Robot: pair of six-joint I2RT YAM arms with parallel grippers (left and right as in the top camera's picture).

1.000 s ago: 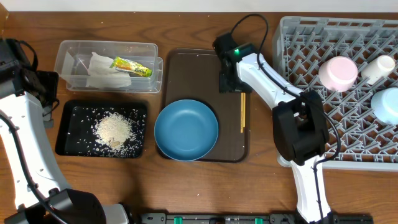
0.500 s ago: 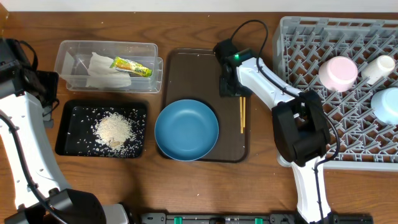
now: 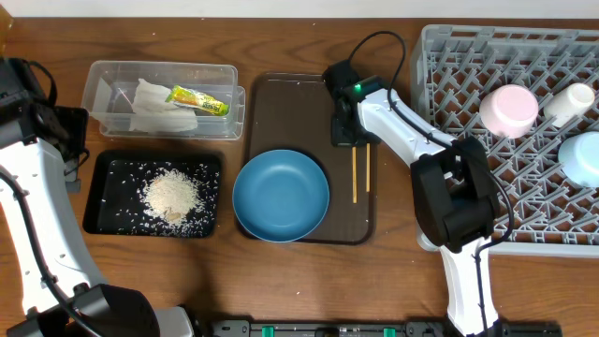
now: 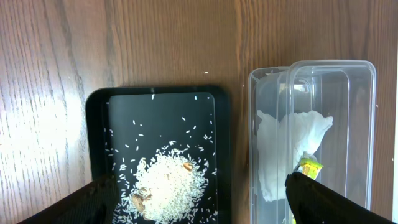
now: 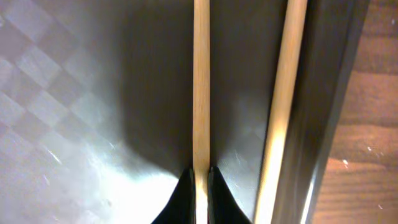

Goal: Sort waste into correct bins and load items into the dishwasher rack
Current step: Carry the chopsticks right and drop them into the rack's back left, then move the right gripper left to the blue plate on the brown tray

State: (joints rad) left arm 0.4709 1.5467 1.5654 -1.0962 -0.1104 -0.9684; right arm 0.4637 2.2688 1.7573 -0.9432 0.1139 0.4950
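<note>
On the brown tray [image 3: 281, 103], the right gripper [image 5: 201, 177] is clenched on one chopstick [image 5: 201, 81]; the second chopstick [image 5: 283, 93] lies free just beside it, along the tray's right rim; the blue plate [image 3: 280, 196] rests on the same tray; the left gripper [image 4: 199, 208], spread wide and empty, hangs over the black tray [image 4: 96, 124] of rice [image 4: 165, 183] and the clear container [image 4: 367, 124] holding the napkin [image 4: 280, 155].

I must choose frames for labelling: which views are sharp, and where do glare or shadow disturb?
Overhead: sharp, evenly lit, only soft shadows. Left wrist: sharp, but a bright glare patch on the table wood. Right wrist: very close, the chopstick in the tool looks soft, with pale glare and a dark shadow on the brown tray.
</note>
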